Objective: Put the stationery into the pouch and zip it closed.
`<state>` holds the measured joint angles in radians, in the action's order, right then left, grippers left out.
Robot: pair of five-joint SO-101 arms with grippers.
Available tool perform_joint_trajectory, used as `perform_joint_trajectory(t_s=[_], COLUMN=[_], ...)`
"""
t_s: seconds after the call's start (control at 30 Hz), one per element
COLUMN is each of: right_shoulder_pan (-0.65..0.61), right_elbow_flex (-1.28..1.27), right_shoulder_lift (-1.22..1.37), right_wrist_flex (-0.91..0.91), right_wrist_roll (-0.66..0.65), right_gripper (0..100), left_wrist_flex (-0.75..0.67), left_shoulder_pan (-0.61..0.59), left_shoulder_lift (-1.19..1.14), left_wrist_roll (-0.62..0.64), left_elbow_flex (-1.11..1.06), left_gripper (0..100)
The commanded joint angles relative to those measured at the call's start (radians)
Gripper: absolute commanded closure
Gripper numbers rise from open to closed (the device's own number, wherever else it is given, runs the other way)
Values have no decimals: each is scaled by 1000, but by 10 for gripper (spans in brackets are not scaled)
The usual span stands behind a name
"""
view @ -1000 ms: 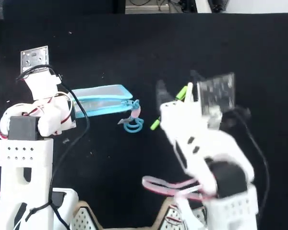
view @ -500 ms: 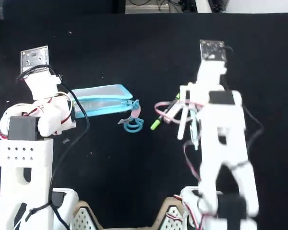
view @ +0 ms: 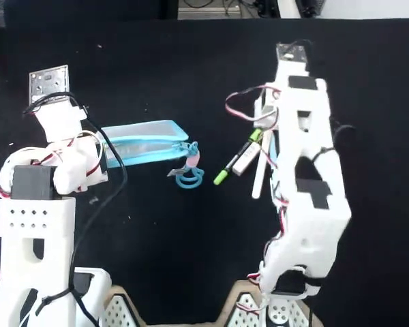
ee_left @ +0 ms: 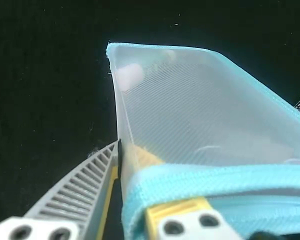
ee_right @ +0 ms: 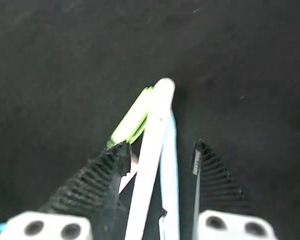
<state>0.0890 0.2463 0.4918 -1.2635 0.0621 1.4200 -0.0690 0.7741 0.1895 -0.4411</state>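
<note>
One pouch (view: pixel 144 142); seemingly three pens (view: pixel 240 161) within right claw (ee_right: pixel 160 146).

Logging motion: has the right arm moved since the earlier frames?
Yes. The right arm stretched forward, its wrist now farther out than the pouch.

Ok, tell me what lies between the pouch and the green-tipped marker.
In the high view, a blue ring pull with a pink tag lies by the end of the pouch; from there to the marker is bare black table.

Translucent pouch (view: pixel 142 141) with light-blue zip edge, lying lengthwise, left of centre. Green-tipped marker (view: pixel 238 161), white pen (view: pixel 258 182) and pale blue pen (ee_right: pixel 169 185) bunched together, apart to its right.
</note>
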Motion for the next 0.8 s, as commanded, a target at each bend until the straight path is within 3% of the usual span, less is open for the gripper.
perform_joint_trajectory(t_s=[0.0,0.2,0.63,0.77], right_shoulder_pan=[17,-18,-28,-20], right_elbow_flex=[189,417,802,892], right_shoulder_lift=[74,229,513,582], right_wrist_flex=[-77,-238,-379,-407], right_wrist_roll=[0,-5,-5,-5], right_gripper=[804,804,805,917], left_wrist_flex=[-15,-17,-17,-17], left_shoulder_pan=[1,1,1,1], left_shoulder_lift=[3,3,3,3], left_wrist_roll=[0,0,0,0], left_elbow_flex=[-10,-15,-15,-15], left_gripper=[966,965,965,965])
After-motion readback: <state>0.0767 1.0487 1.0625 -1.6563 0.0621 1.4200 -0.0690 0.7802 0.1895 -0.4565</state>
